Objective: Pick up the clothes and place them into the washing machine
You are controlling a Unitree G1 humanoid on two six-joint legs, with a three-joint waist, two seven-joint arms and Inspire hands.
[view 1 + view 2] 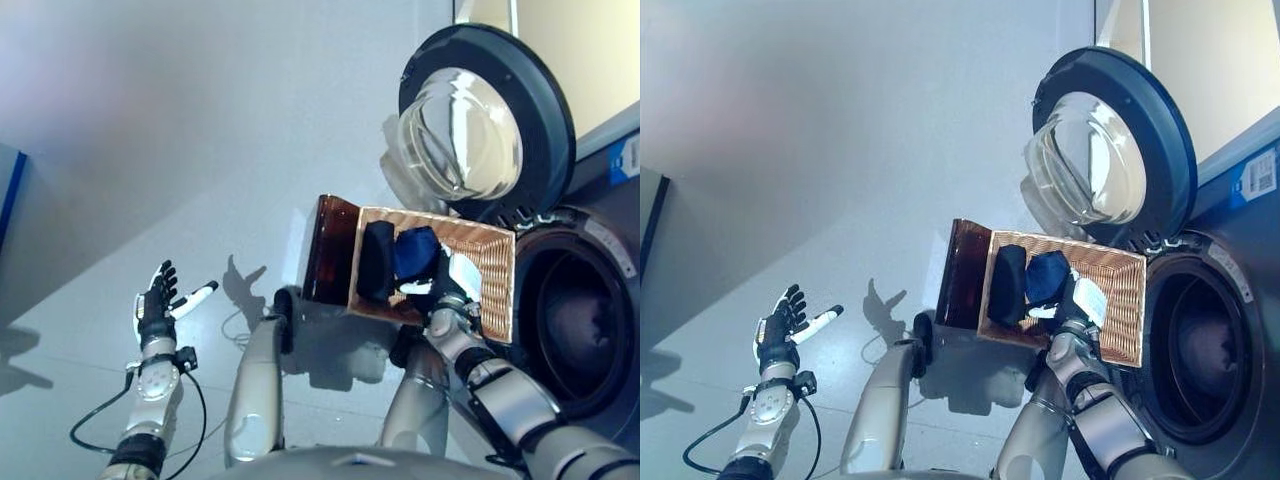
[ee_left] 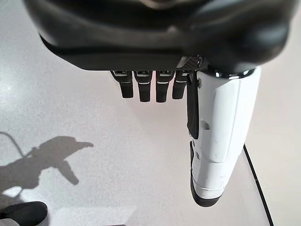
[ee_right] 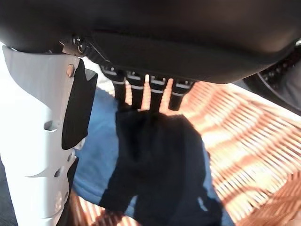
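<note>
A shallow wicker basket [image 1: 495, 290] rests on a dark brown box [image 1: 330, 250] beside the washing machine [image 1: 590, 330], whose round door [image 1: 470, 125] stands open. In the basket lie a black cloth [image 1: 377, 260] and a blue cloth [image 1: 415, 250]. My right hand [image 1: 443, 290] is inside the basket, over the blue cloth. In the right wrist view its straight fingers [image 3: 141, 92] reach down onto the blue cloth [image 3: 96, 155], darkened by the hand's shadow, with the white-covered thumb [image 3: 37, 122] beside them. My left hand [image 1: 157, 310] is open and empty over the floor, far left.
The machine's dark drum opening [image 1: 1200, 350] lies just right of the basket. Pale grey floor [image 1: 200, 150] spreads to the left and behind the box. The open door hangs above the basket's far side.
</note>
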